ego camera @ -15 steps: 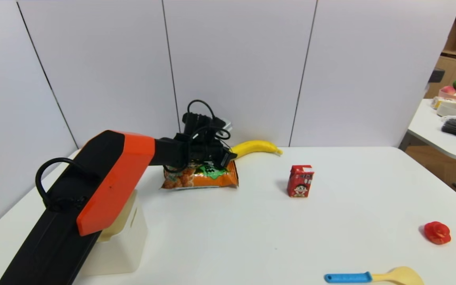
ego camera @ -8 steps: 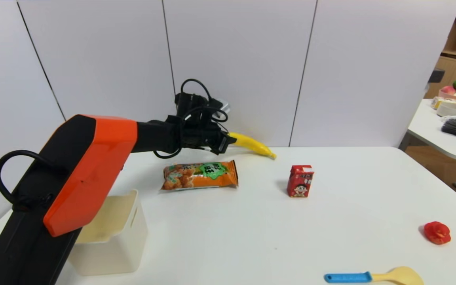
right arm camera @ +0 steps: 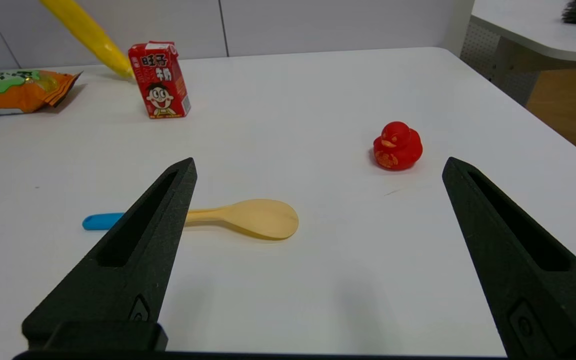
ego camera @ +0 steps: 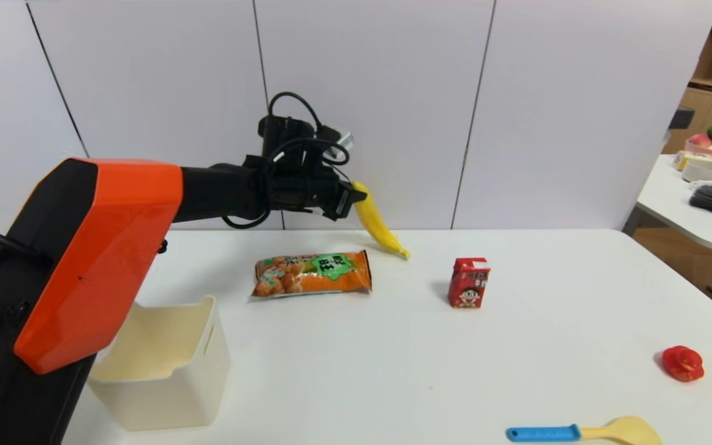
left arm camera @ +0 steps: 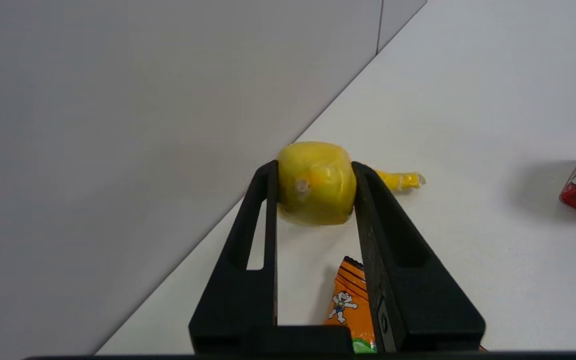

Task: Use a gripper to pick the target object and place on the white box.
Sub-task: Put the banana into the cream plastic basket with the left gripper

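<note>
Left tool (ego camera: 359,196) clenched on banana (ego camera: 376,222) by its upper end, behind snack bag (ego camera: 313,274); hanging steeply, stem low, likely from that end-grip; white box (ego camera: 164,364) nearer than bag, apparently awaiting it; right tool (right arm camera: 320,162) spread, idle, nearer than bag.

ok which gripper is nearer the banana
Left: the left gripper is closed on one end of the banana; the right gripper is open, away from it, near the spoon.

We see the snack bag (ego camera: 311,274) behind and right of the bin (ego camera: 167,371), the drink carton (ego camera: 469,283) right of the bag, and, nearer us, the spoon (ego camera: 584,431) before the rubber duck (ego camera: 682,363), all on the table (ego camera: 356,371).
</note>
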### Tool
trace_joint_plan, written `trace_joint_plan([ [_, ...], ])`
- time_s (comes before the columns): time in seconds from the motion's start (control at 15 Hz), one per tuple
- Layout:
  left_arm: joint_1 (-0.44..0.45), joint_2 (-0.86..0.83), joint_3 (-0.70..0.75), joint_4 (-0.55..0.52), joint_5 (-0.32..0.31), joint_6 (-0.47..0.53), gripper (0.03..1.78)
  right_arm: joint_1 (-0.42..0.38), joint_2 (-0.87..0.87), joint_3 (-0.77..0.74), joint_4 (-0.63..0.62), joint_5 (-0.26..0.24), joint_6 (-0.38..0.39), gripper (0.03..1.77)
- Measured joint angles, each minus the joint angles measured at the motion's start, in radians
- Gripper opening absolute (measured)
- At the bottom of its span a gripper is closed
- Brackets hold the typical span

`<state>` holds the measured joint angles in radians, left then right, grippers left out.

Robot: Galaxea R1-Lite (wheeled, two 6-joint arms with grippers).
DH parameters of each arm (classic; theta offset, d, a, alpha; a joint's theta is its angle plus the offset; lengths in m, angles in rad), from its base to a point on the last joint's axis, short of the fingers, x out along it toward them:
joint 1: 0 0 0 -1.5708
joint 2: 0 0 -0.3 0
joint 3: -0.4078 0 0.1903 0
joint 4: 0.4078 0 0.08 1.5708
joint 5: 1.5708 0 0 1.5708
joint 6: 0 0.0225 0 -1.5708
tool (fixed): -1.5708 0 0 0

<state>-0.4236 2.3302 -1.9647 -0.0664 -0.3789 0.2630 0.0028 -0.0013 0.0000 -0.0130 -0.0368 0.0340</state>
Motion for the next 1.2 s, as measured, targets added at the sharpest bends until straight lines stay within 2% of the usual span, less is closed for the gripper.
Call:
trace_joint_plan([
  [0.6,0.035,-0.155,0.022,0.021,0.009,0.004,0.5,0.0,0.0,0.0,0.0,0.0,0.0,1.7],
  [1.2,0.171,-0.531,0.307,0.085,0.016,0.036,0.5,-0.001,0.0,0.0,0.0,0.0,0.0,1.7],
])
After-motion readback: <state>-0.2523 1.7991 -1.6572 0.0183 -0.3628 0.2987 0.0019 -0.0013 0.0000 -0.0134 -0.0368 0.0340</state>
